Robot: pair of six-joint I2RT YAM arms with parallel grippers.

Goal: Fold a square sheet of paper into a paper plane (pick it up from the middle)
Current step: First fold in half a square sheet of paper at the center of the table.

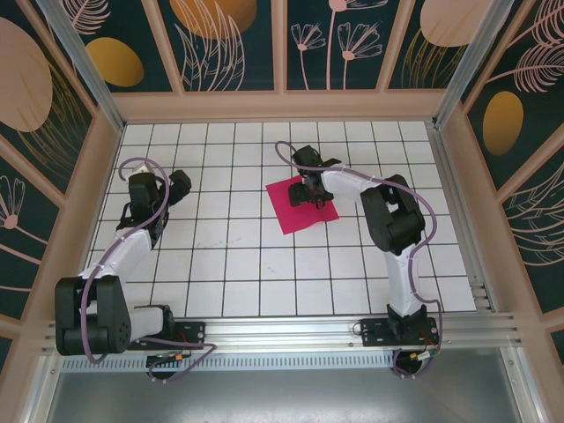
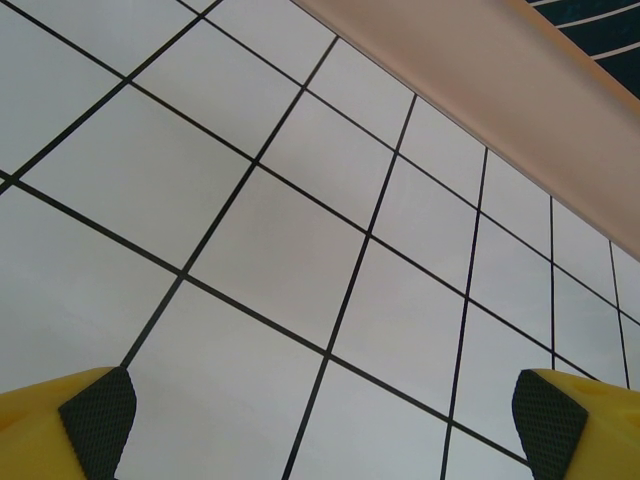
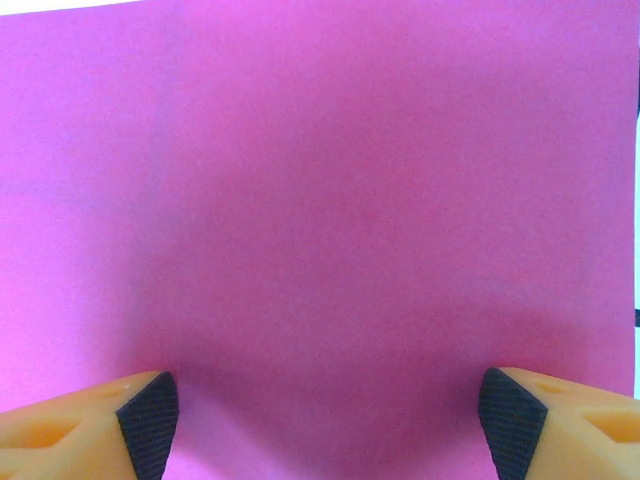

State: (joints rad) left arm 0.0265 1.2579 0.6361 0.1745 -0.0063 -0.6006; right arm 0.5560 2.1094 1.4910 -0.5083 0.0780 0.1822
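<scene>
The square sheet of paper point(image 1: 295, 210) is magenta-pink and lies flat on the white grid table, right of centre. My right gripper point(image 1: 315, 194) hovers over the sheet's middle, pointing down. In the right wrist view its jaws stand wide apart over the pink paper point(image 3: 320, 200), one fingertip point(image 3: 150, 420) at each lower corner, with nothing pinched between them. My left gripper point(image 1: 159, 201) rests at the left side of the table, well away from the sheet. In the left wrist view it is open point(image 2: 325, 425) above bare tiles. No folded paper plane is in view.
A beige raised rim point(image 1: 282, 107) borders the grid table point(image 1: 229, 264) at the back and sides. The rim also crosses the upper right of the left wrist view point(image 2: 520, 90). A metal rail point(image 1: 291, 330) holds both arm bases at the near edge.
</scene>
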